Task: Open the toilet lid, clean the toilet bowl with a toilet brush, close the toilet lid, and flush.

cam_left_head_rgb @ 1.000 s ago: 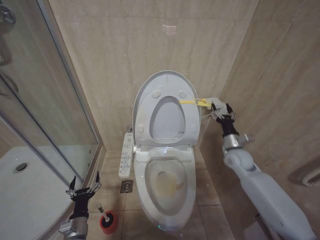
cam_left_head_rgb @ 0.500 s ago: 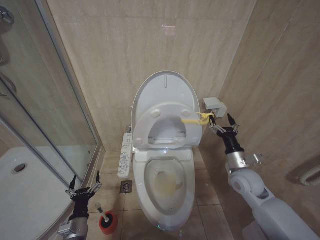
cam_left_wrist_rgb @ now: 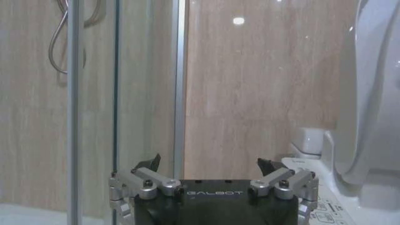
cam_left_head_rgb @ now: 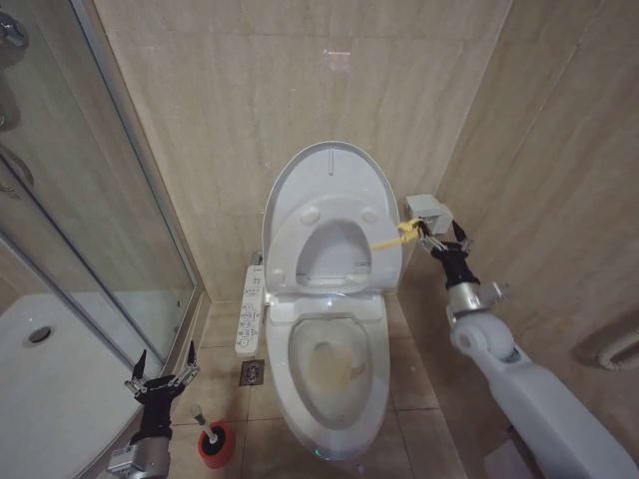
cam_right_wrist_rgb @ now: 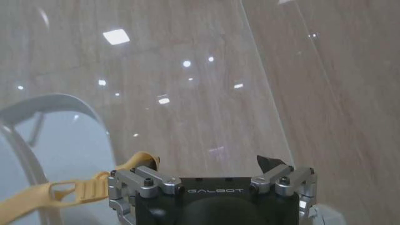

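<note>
1. Overhead, the toilet bowl (cam_left_head_rgb: 327,374) stands on the tiled floor against the beige wall, its basin open to view and stained yellowish-brown inside.
2. The toilet lid (cam_left_head_rgb: 331,172) stands raised and leans back against the wall; the white seat ring (cam_left_head_rgb: 335,249) in front of it is lifted too, but tilted forward, away from the lid.
3. The glass shower enclosure (cam_left_head_rgb: 70,220) fills the robot's left side, and a white button panel (cam_left_head_rgb: 253,310) sits along the toilet's left flank.
4. The right gripper (cam_left_head_rgb: 427,232) is held up beside the seat's right edge, just under a small grey wall box (cam_left_head_rgb: 430,211). Its fingers are spread, and a yellow strap (cam_left_head_rgb: 394,236) runs from the seat ring to one of them; the right wrist view shows the strap (cam_right_wrist_rgb: 62,193) hooked on that finger.
5. The left gripper (cam_left_head_rgb: 161,374) hangs low near the floor by the shower's edge, jaws spread wide and holding nothing.
6. The toilet brush (cam_left_head_rgb: 205,420) stands in its red holder (cam_left_head_rgb: 216,446) on the floor, just right of the left gripper and left of the bowl.
</note>
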Available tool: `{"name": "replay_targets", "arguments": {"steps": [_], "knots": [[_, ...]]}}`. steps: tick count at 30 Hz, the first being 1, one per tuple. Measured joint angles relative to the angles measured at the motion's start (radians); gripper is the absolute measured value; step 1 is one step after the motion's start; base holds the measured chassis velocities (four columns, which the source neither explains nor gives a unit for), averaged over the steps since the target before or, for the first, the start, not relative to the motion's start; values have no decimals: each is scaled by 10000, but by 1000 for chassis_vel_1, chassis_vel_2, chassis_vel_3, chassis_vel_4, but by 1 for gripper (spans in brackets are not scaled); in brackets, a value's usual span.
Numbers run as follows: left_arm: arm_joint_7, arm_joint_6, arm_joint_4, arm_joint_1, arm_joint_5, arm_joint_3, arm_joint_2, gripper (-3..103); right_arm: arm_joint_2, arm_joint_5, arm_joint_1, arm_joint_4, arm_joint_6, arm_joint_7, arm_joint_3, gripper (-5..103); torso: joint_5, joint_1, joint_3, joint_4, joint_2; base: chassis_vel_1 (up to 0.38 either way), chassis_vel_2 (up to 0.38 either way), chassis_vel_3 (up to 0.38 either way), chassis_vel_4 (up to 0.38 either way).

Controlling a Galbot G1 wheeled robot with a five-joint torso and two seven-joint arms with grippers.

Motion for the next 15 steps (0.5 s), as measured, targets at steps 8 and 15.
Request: {"name": "replay_targets", "arguments": {"steps": [8,15], "knots": [[-4,9,68,-23,-8,-10,-18,100,172,91,1707,-1484,-25,-91,-834,100,0,0,1,0,0,0,0,0,0],[-5,7,144,-23,-8,-22,-44,100,363,186,2620,-2209,-93,-153,-1302,100,-1,0,1,-5,0,0,0,0,0]]}}
